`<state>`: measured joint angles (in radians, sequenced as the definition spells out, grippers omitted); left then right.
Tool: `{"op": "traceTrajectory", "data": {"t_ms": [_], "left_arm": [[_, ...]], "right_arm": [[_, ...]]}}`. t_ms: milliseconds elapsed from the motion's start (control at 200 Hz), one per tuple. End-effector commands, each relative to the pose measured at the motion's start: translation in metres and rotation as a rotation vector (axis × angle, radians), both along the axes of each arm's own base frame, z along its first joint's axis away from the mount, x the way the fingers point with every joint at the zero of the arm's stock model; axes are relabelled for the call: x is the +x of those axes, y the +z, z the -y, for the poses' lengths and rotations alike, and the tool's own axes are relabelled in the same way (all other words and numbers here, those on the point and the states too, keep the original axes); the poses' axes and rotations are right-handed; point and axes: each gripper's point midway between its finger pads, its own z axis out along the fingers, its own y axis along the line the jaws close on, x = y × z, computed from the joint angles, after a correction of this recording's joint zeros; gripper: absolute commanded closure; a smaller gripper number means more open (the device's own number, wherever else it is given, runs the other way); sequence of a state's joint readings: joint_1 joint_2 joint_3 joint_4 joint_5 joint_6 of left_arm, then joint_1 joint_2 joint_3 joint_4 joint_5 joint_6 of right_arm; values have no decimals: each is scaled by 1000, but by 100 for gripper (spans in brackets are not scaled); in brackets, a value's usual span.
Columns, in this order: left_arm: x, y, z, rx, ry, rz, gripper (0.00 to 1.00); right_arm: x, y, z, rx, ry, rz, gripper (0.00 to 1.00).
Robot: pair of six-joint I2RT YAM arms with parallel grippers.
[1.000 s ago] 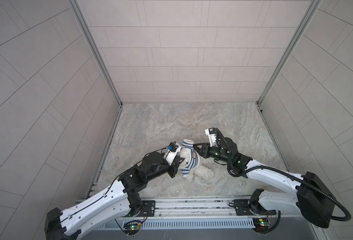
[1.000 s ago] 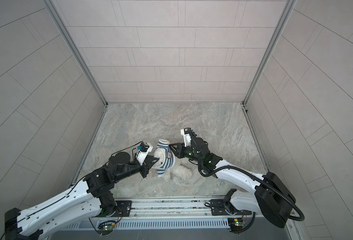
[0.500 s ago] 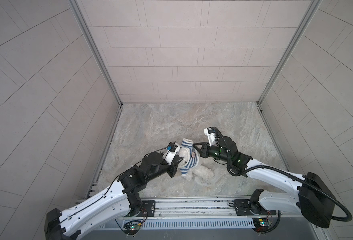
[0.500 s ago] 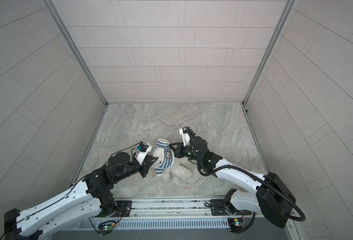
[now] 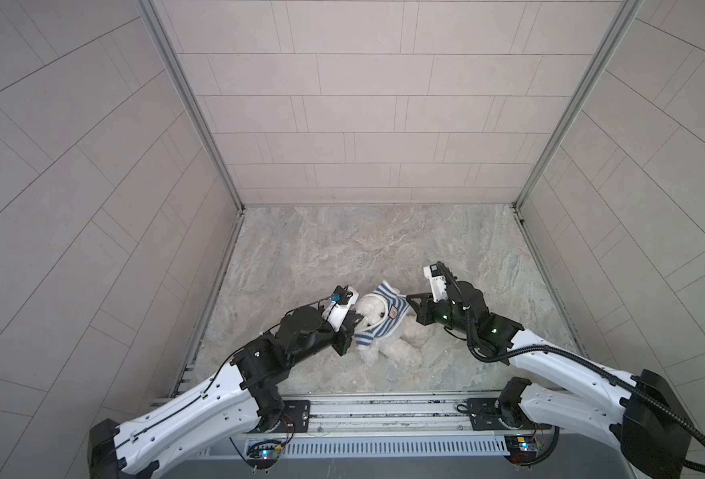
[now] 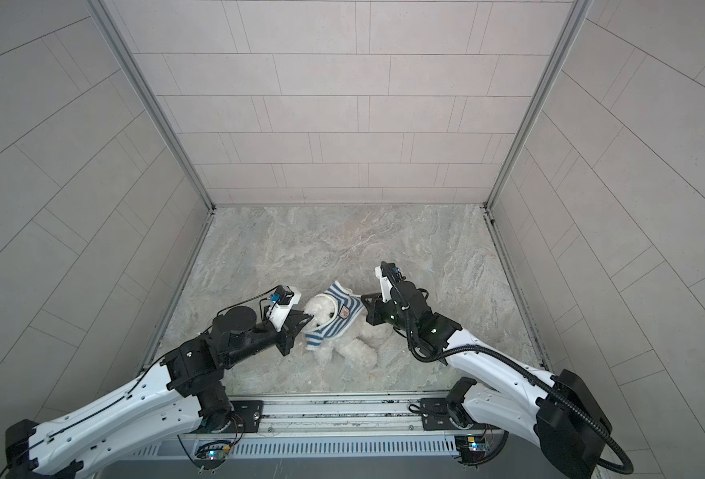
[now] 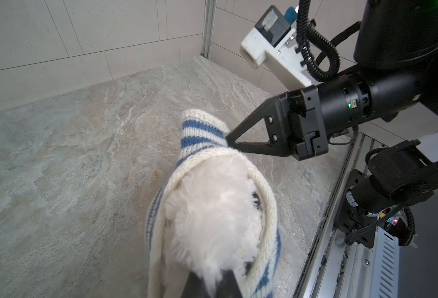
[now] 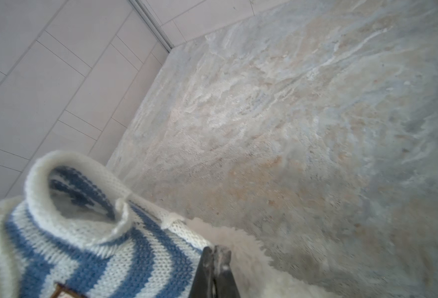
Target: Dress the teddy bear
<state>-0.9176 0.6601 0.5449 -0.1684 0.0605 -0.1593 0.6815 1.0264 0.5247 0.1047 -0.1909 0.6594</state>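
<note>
The teddy bear (image 5: pixel 400 352) (image 6: pixel 354 350) lies on the marble floor near the front. A blue-and-white striped shirt (image 5: pixel 388 315) (image 6: pixel 338 315) is pulled over its head and upper body. In the left wrist view the bear's fluffy head (image 7: pixel 212 206) fills the shirt's cream-edged opening (image 7: pixel 202 134). My left gripper (image 5: pixel 354 329) (image 6: pixel 305 321) (image 7: pixel 212 286) is shut on the bear's fur inside that opening. My right gripper (image 5: pixel 408 297) (image 6: pixel 363 297) (image 7: pixel 227 136) (image 8: pixel 216 251) is shut, its tips pinching the shirt's edge (image 8: pixel 83 258) beside the fur (image 8: pixel 251 258).
Tiled walls enclose the floor on three sides. A metal rail (image 5: pixel 384 408) carrying both arm bases runs along the front edge, close in front of the bear. Bare marble floor (image 5: pixel 363 249) stretches toward the back wall.
My right gripper's jaws have closed at the shirt's edge. The left gripper has hardly moved, but the shirt has been pulled to the right over the bear.
</note>
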Motion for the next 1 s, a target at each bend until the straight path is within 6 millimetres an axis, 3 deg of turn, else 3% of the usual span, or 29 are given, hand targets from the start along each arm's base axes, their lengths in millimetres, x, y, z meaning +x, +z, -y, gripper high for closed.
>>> {"op": "traceTrajectory", "data": {"t_ms": [0,160,345,466,556,611,766,996], "left_arm": [[4,17,-8,-35,44,50,100],[5,18,-15,-68,86,51,100],[9,27,-22,-168,147,40,100],[12,29,-27,-228,196,27,100],[13,27,-28,-266,211,4,100],[13,26,-25,-277,205,-9,100],[12,22,-16,-287,179,-44,100],[16,2,-9,-296,201,-133,100]], "right_arm": [[3,-44,42,-169,-138,-56,100],[-3,-60,53,-213,-164,-77,100],[-10,-73,53,-238,-137,-119,100],[-17,-71,50,-250,-106,-120,100],[-20,-54,42,-211,-69,-88,100],[-21,-34,29,-154,-12,-17,100],[-23,16,7,-82,73,100,81],[-48,45,-24,-28,217,192,58]]}}
